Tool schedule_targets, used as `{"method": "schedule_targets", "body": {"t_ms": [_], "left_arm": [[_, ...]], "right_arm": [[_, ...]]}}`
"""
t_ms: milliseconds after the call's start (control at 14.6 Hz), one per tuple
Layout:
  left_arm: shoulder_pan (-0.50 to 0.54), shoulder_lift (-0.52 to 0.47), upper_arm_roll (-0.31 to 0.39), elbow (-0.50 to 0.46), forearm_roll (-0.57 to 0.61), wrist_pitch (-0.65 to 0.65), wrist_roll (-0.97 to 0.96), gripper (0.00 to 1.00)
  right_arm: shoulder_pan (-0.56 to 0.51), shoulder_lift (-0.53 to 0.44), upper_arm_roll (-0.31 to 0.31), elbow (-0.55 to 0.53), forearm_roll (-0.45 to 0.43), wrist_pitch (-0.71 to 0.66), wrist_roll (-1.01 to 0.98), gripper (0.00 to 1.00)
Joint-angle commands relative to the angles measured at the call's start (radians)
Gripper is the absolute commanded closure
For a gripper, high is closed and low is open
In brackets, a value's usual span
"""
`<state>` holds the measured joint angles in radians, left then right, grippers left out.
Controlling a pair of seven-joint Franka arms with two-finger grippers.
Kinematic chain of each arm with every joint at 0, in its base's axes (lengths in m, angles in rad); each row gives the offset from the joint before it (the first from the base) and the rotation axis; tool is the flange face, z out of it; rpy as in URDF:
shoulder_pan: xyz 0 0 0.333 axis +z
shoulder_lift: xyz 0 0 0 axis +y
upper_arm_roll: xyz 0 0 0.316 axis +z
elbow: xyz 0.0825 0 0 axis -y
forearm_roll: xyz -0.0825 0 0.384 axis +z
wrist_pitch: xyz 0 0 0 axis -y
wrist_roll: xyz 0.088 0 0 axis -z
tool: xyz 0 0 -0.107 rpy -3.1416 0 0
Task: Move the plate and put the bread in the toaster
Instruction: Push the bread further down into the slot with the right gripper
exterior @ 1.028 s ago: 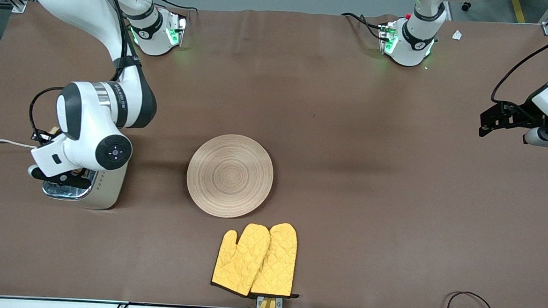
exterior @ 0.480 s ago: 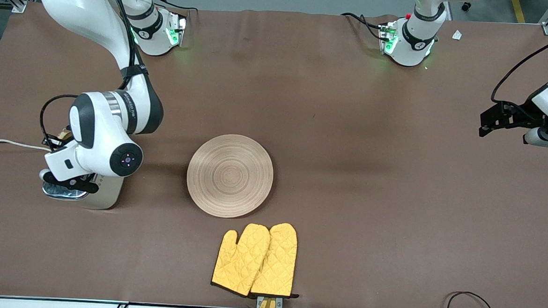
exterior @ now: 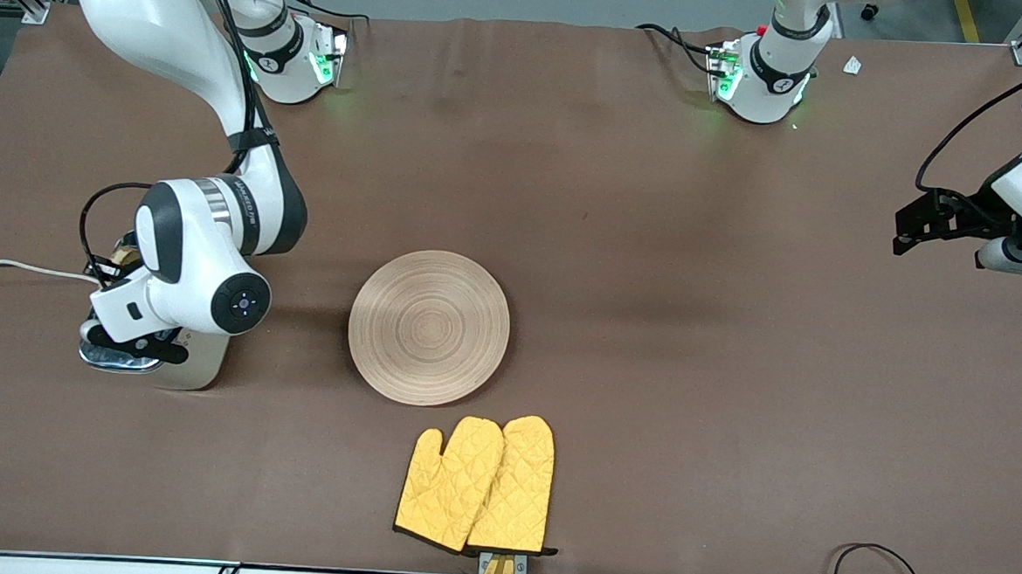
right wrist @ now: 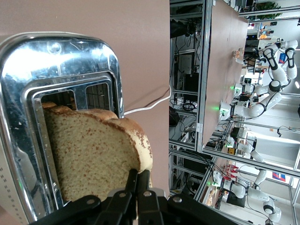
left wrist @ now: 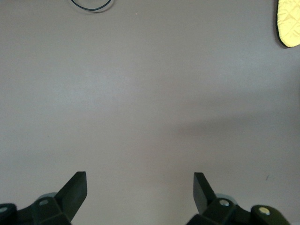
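Plate flat at table centre, just farther from front cam than yellow oven mitts. Toaster toward right arm's end, under right gripper, clenched on bread w/ lower part in slot. Left gripper spread wide, waiting over bare table

even overhead light fills the scene, with the brown table evenly lit and soft shadows lying beside the plate and under the right arm. in the right wrist view the toaster chrome just past the fingers throws glare and mirrored streaks, while the bread pinched between them stays sharp. in the left wrist view a faint broad shadow crosses the cloth ahead of the fingertips, and the picture is soft but clear.
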<state>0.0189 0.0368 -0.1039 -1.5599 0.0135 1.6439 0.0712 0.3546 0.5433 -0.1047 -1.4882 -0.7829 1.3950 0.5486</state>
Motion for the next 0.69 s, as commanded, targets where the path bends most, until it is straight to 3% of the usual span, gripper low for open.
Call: {"method": "schedule_targets", "body": {"t_ms": [0,206,343,548,617], "left_arm": [[0.001,-0.018,-0.002,-0.016,0.008,0.01,0.002,0.0],[0.004,-0.017,-0.002,-0.016,0.008,0.011,0.001,0.0],[0.004,-0.015,-0.002,-0.016,0.008,0.022,-0.001,0.0],[0.004,-0.014,-0.002,-0.019,0.008,0.053,-0.005,0.0],[0.004,-0.014,0.0,-0.019,0.008,0.054,-0.007,0.0]], "right_arm": [[-0.003,0.041,0.007,-0.004,-0.016,-0.005,0.021,0.99],[-0.009,0.047,0.008,-0.004,-0.006,-0.001,0.022,0.97],[-0.017,0.063,0.008,0.003,0.001,-0.001,0.019,0.77],[-0.023,0.066,0.008,0.006,0.036,-0.002,0.019,0.3],[-0.022,0.064,0.008,0.012,0.065,-0.002,0.019,0.18]]}}
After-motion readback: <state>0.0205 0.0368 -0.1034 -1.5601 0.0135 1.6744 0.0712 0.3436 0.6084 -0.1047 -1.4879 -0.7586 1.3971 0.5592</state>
